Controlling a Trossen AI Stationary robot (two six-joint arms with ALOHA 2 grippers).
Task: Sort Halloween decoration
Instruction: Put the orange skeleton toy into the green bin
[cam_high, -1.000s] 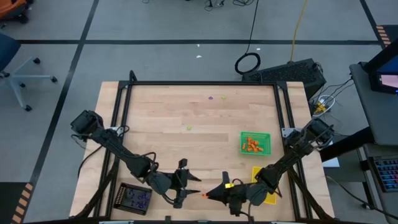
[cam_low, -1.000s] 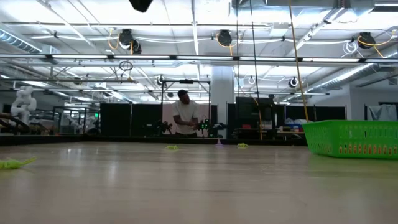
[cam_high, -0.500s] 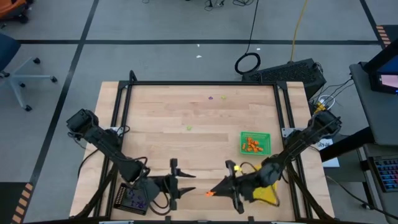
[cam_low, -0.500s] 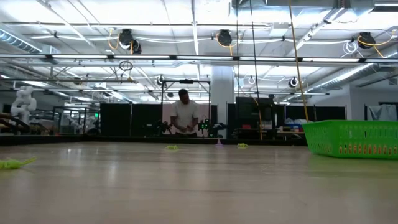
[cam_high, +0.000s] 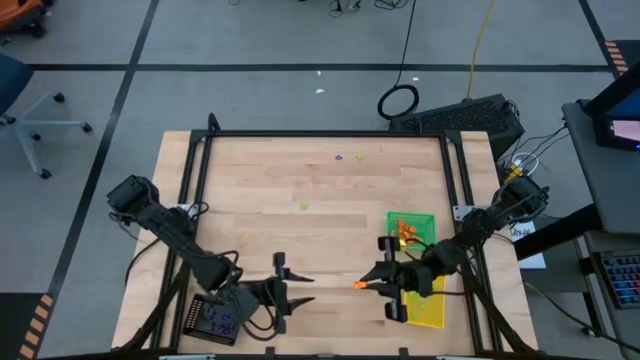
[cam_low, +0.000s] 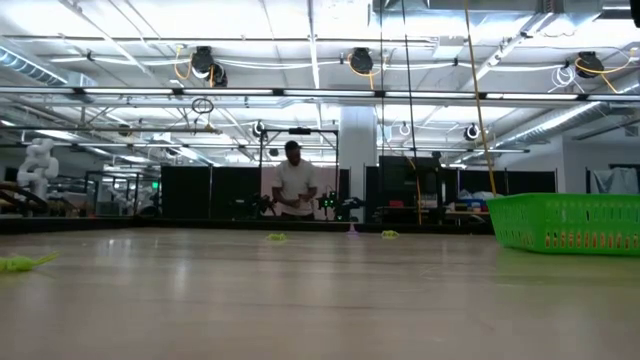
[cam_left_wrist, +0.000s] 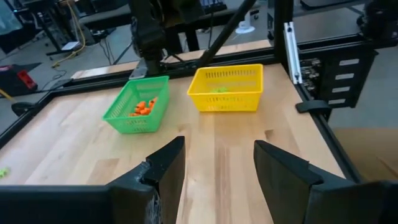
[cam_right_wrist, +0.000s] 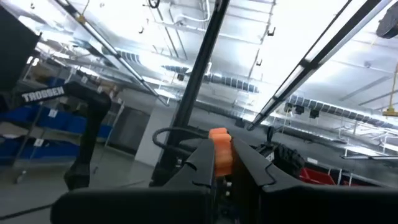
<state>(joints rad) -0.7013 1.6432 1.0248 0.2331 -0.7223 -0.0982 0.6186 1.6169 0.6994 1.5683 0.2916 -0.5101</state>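
Light wooden table (cam_high: 300, 240): right gripper (cam_high: 362, 285) is pinching tiny orange plastic trinket (cam_right_wrist: 219, 151), probably light, slippery; left gripper (cam_high: 290, 295) is idling spread.

Bright, even light falls from rows of ceiling lamps (cam_low: 360, 60), which glare white in the low view and wash out much of the right wrist view. The surface (cam_low: 300, 300) shows a soft sheen there, its near part out of focus. From above, shadows under the arms are faint. The left wrist view's fingers (cam_left_wrist: 163, 171) look blurred up close.
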